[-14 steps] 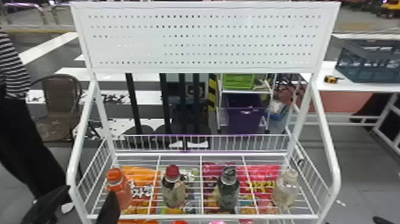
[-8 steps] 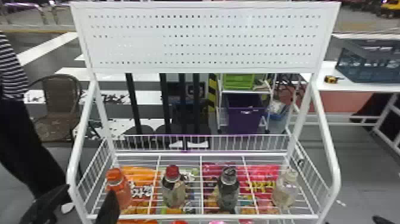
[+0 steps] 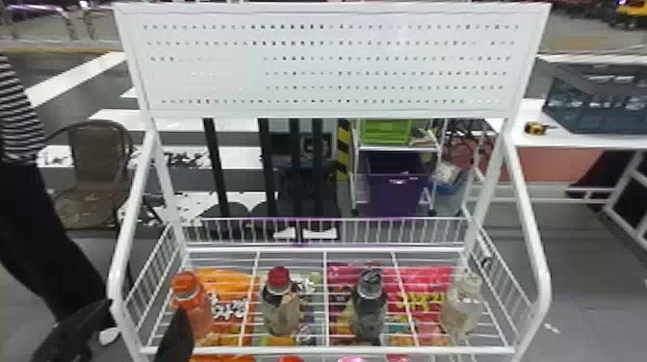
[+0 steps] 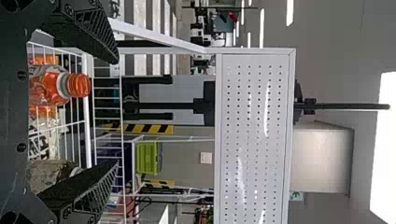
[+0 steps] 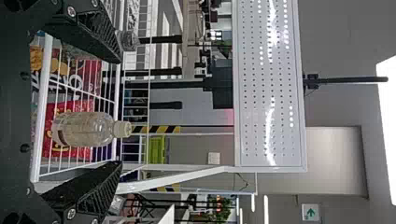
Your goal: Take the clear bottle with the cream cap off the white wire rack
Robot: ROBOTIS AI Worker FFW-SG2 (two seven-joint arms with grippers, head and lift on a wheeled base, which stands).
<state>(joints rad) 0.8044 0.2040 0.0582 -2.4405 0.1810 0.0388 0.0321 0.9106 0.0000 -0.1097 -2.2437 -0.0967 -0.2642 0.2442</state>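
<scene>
The right gripper (image 5: 118,112) has its two black fingers spread wide and holds nothing; their inner faces are ribbed. Out beyond the gap, nearer the line of one finger and apparently untouched, the clear bottle (image 5: 88,129) stands upright near the front right corner of the rack (image 3: 317,350). Lining up looks well along, I judge; closing on it, lifting it and carrying it off are all left.

The bottle is smooth, see-through plastic, round-shouldered, with a short matt cream cap (image 5: 122,129). The rack is white-coated wire, its bars thin and straight, its side tubes thicker and bent. Leftward along the front edge stand the dark bottle (image 3: 369,310), the red-capped bottle (image 3: 281,308) and, by the left corner, the orange bottle (image 3: 192,308). Crinkled, glossy bags (image 3: 428,284) show through the wires. The left gripper (image 4: 116,112) is near that corner, wide open, empty.
</scene>
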